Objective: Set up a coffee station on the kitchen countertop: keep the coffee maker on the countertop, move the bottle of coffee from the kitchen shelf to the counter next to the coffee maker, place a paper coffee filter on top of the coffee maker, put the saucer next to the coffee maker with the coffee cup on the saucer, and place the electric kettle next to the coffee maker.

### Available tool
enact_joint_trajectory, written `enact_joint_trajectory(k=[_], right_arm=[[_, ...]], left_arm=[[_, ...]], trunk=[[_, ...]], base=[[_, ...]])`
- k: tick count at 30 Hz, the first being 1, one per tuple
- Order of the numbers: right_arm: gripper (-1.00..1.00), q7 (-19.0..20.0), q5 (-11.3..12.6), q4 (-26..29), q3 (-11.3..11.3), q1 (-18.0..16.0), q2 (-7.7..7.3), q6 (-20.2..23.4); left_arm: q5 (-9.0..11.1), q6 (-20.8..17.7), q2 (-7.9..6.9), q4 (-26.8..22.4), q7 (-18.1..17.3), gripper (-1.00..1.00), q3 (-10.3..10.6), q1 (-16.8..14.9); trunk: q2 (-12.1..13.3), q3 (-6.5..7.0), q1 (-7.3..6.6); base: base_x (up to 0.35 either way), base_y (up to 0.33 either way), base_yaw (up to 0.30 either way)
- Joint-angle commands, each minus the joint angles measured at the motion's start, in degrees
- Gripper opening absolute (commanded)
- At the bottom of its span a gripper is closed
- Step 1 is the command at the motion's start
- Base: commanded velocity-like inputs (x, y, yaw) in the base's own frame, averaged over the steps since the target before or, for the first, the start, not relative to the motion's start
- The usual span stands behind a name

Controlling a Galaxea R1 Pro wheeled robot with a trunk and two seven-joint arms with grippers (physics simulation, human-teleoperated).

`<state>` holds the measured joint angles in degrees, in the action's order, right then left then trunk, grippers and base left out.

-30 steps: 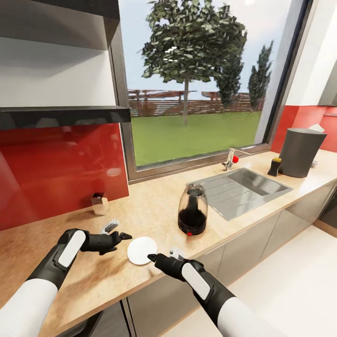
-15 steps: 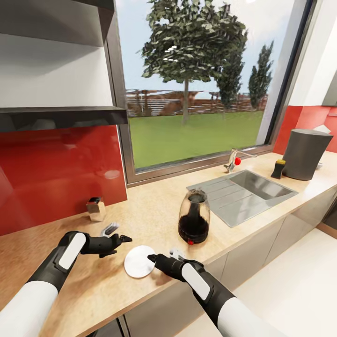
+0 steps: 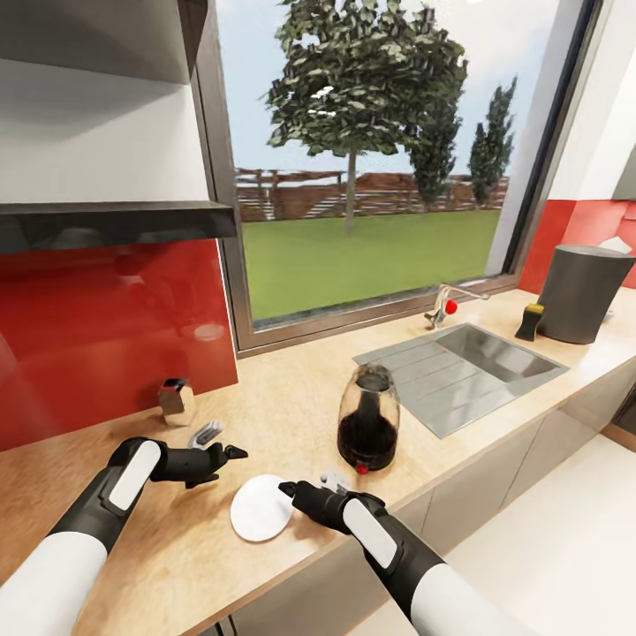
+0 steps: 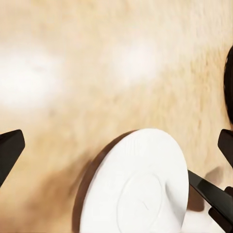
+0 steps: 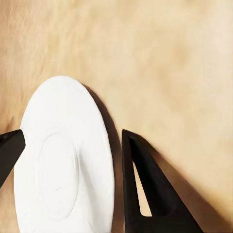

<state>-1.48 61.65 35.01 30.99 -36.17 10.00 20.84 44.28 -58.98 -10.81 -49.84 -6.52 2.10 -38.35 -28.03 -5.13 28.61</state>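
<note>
White saucer [image 3: 261, 519] lies flat on the worktop [image 3: 265, 406] near its front edge, between the two end effectors. In the right wrist view the saucer [image 5: 63, 160] sits between the spread black fingers [image 5: 150, 189], one finger just past its rim, the other at the opposite rim; right end effector [image 3: 286, 487] is wide, not gripping, tip at the saucer's right rim in the head view. Cannot tell whether a finger touches the rim.

Left end effector [image 3: 237, 453] hovers over the worktop just behind and left of the saucer, apart from it. In the left wrist view its finger tips [image 4: 9, 148] sit at both sides of the frame, far apart, so wide, holding nothing. That view also has the saucer [image 4: 138, 187] and the right end effector's finger reaching its rim.

Electric kettle [image 3: 367, 420], glass body with black handle and a red button at the base, stands upright on the worktop right of the saucer, near the front edge, left of the sink [image 3: 464, 362]. Small shiny metal container [image 3: 176, 401] stands near the red backsplash [image 3: 106, 336], at the worktop's back left.

Faucet [image 3: 446, 305] with red knob stands behind the sink by the window [image 3: 371, 159]. Dark grey cylindrical bin [image 3: 581, 293] is at the worktop's far right, small black-and-yellow item [image 3: 528, 321] just beside it. Dark shelf [image 3: 115, 216] hangs above the backsplash, left.
</note>
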Motion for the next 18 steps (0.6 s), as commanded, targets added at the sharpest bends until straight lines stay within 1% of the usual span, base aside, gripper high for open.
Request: enact_joint_trajectory(k=[1,9,18], right_arm=[[1.00,-0.25,0.07,-0.03,0.12,0.03,0.00,0.25],[1.00,-0.28,0.05,-0.10,0.14,0.38,0.00,0.25],[1.00,-0.28,0.05,-0.04,0.21,2.29,0.00,0.25]], left_arm=[[-0.60,-0.08,-0.03,-0.01,-0.60,1.00,0.13,-0.06],[-0.51,-0.08,0.00,0.05,-0.60,1.00,0.12,0.00],[-0.38,-0.15,0.00,0.09,-0.60,1.00,0.18,0.03]], trunk=[[-0.10,-0.13,0.03],[-0.10,-0.13,0.03],[-0.10,-0.13,0.03]], base=[[0.003,0.000,0.000],[0.001,0.000,0.000],[0.000,0.000,0.000]])
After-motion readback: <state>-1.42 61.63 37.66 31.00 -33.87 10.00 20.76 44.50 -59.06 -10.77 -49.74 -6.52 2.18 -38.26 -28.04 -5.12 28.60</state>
